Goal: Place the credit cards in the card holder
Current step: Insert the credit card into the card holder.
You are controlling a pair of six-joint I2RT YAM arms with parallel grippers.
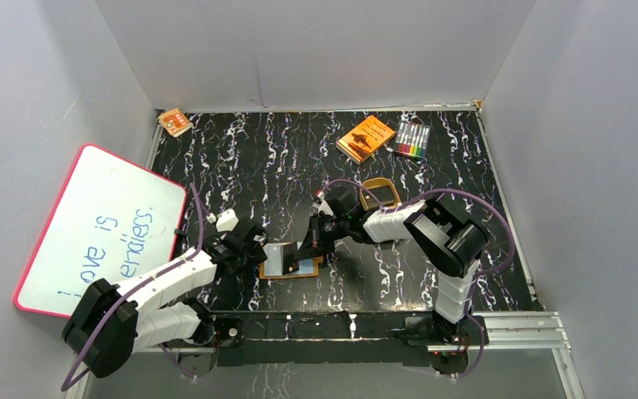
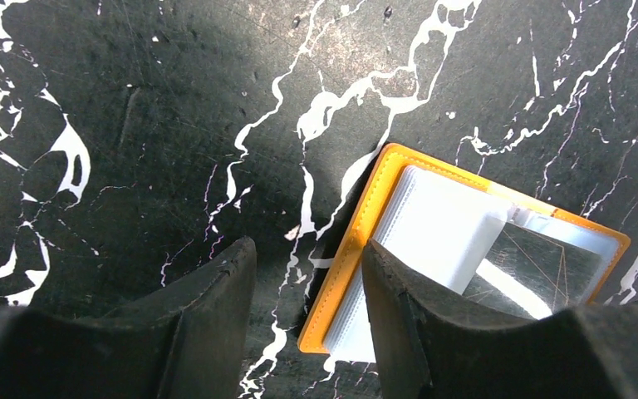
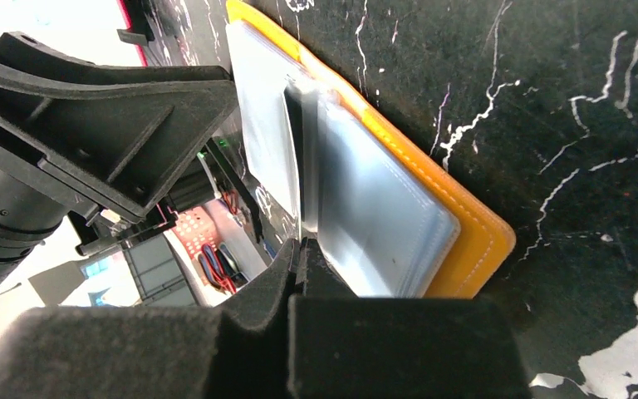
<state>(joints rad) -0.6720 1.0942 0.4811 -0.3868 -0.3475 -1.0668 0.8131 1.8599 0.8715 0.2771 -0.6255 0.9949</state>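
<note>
Orange leather card holder (image 1: pixel 281 262) lies open on the black marbled worktop (image 1: pixel 432 191), between the two arms. Left tool (image 2: pixel 307 258) is part open and empty, one finger (image 2: pixel 415 324) over the holder's edge. Right tool (image 3: pixel 299 249) is pinched closed on a thin dark leaf (image 3: pixel 301 158) rising from the fold; card or sleeve, I cannot tell. A pale blue credit card (image 3: pixel 378 216) sits in a clear pocket

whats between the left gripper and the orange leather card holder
Nothing: the left wrist view shows the open left gripper astride one edge of the orange leather card holder, with only black marbled tabletop in the gap.
</note>
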